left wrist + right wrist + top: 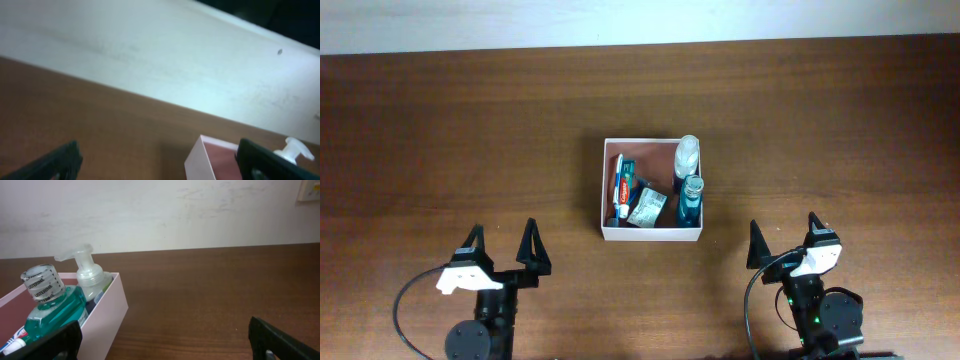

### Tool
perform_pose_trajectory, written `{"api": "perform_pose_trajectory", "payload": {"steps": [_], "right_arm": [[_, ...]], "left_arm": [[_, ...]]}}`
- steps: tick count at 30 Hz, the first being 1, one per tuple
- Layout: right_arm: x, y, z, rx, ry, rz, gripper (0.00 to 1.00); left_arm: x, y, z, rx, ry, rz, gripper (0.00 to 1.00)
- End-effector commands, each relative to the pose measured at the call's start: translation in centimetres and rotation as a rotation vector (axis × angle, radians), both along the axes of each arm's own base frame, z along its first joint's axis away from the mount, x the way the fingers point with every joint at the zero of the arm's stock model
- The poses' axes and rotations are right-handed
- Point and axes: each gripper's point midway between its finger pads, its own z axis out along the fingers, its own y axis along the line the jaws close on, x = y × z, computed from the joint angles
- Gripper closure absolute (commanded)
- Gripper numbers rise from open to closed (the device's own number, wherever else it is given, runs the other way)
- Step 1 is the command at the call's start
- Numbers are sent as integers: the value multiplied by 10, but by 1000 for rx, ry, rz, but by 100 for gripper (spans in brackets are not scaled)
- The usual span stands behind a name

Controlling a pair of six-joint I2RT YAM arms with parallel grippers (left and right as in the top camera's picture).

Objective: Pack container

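The container (650, 235) stands at the middle of the worktop (470, 120), a little right of centre in the overhead view. Inside it lie a toothpaste tube (623, 185) along the left wall, a small foil sachet (647, 207) beside it, and on the right side a pump bottle (687, 155) and a blue Listerine mouthwash bottle (692, 200). In the right wrist view, these two bottles stand upright and close together, higher than the thin white wall.

The left end effector (502, 252) is at the lower left of the frame and the right end effector (786, 245) at the lower right. Both have their fingers wide apart and hold nothing, and both are well apart from the container.

I see no loose toiletry on the wood, so I judge that the packing is at its end, or between two items. If one more item comes, the next move calls for a reach over the near wall and a release into the free reddish-brown floor in the upper middle of the box, without knocking the tall bottles.

There is much open wood on every side of the container. The far edge of the worktop meets a pale wall (640, 20) at the top of the frame.
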Motion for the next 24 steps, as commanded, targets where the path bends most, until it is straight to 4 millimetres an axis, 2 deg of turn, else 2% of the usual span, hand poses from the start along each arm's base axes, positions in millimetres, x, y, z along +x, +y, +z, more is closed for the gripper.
{"api": "perform_pose_trajectory", "payload": {"steps": [1,6,10,19,24], "right_arm": [[-1,2,-1,0,-2,8,2],[-1,2,-1,0,-2,8,2],[-1,2,-1,0,-2,8,2],[-1,2,-1,0,-2,8,2],[-1,2,-1,0,-2,8,2]], "left_arm": [[2,-1,-2,122,-36,0,1],[3,-2,-6,313,-38,5,1],[4,5,-18,413,12,25,1],[5,8,-48,439,115,19,1],[5,9,-51,440,127,17,1]]}}
